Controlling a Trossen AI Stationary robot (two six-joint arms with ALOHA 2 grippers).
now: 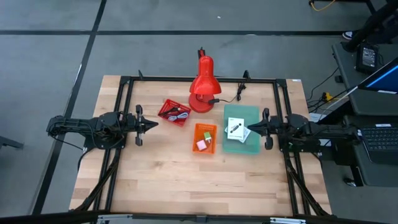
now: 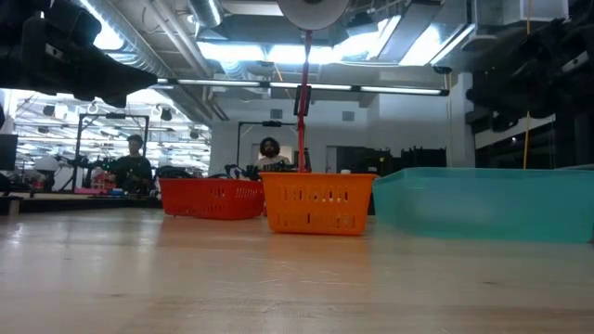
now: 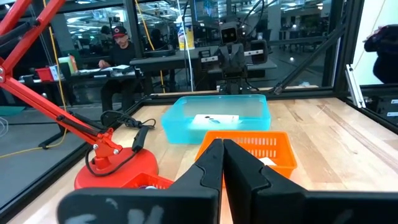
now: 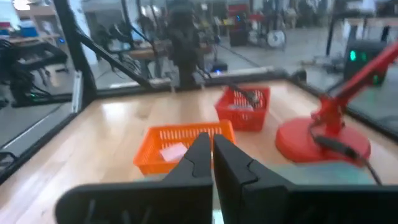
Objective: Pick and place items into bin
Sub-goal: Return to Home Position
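Pinkish-white cube (image 1: 201, 144) beside tiny green cube (image 1: 210, 139) in orange bin (image 1: 195, 134); left gripper (image 1: 152, 123) and right gripper (image 1: 249, 129) fingers together.

In the low view the walls of the red mesh plastic basket (image 2: 211, 198), the orange mesh plastic basket (image 2: 318, 204) and the shallow teal plastic tray (image 2: 483, 202) hide whatever lies inside them. The red desk lamp (image 2: 303, 70) shows only its stem and the pale underside of its shade there, the shade partly cut off by the top edge and its base hidden behind the orange basket. In the high view the cords (image 1: 177, 114) in the red basket are a tangle too small to tell apart and the print on the white flat packets (image 1: 236, 130) cannot be read, while in the left wrist view the left pincer (image 3: 222, 146) covers most of the red basket.
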